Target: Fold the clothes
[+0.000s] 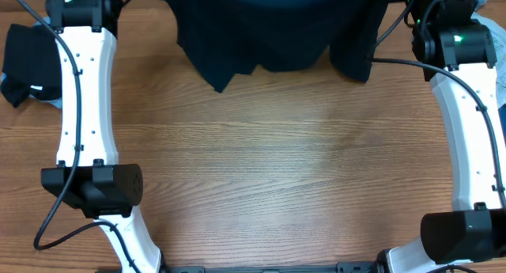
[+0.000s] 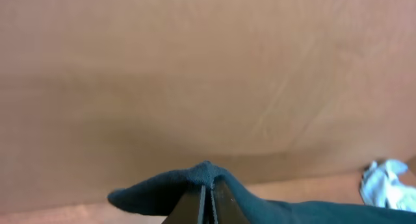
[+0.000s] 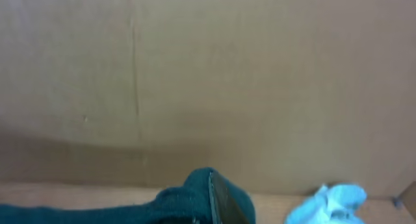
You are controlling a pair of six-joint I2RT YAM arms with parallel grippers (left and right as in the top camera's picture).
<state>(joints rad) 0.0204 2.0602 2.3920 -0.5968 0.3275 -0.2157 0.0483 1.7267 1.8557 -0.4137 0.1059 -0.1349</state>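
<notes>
My left gripper (image 2: 207, 203) and right gripper (image 3: 213, 204) are both pinched shut on the navy shirt (image 1: 269, 28), held up in the air at 12 o'clock. No fold made yet. The black piece (image 1: 28, 59) at 10 o'clock is untouched.

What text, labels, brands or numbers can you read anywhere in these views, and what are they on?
No text can be read in any view.
Small white tag on the black garment, far left in the overhead view: too small to read.
Plain dark navy shirt: no print or label visible.
Both wrist views: blurred, nothing written shows.
</notes>
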